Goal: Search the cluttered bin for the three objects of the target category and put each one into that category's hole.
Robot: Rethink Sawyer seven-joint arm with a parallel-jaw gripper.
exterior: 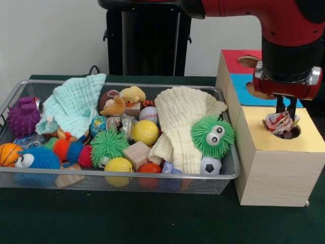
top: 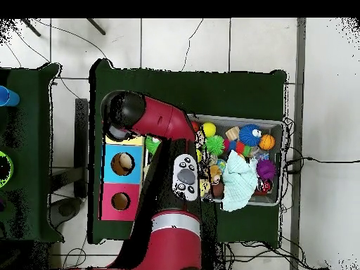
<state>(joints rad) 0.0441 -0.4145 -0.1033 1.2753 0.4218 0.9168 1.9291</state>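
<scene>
The silver wire-mesh bin point(exterior: 127, 175) is full of toys; it also shows in the overhead view point(top: 278, 128). The yellow-topped wooden box point(exterior: 277, 168) stands right of the bin. A white fabric bundle with red, blue and yellow patches point(exterior: 277, 123) sits at the left rim of its round hole point(exterior: 291, 133), partly inside it. My gripper point(exterior: 286, 113) hangs straight above the hole, its narrow fingers shut on the top of the bundle. No other such bundle shows plainly in the bin. In the overhead view the arm hides the gripper and the yellow top.
The blue-topped box point(exterior: 249, 94) and red-topped box point(exterior: 236, 58) stand behind the yellow one. A mint cloth point(exterior: 76, 104) and a cream cloth point(exterior: 183, 122) cover parts of the bin. A green spiky ball with eyes point(exterior: 213, 136), a purple spiky ball point(exterior: 23, 116) and several balls lie among them.
</scene>
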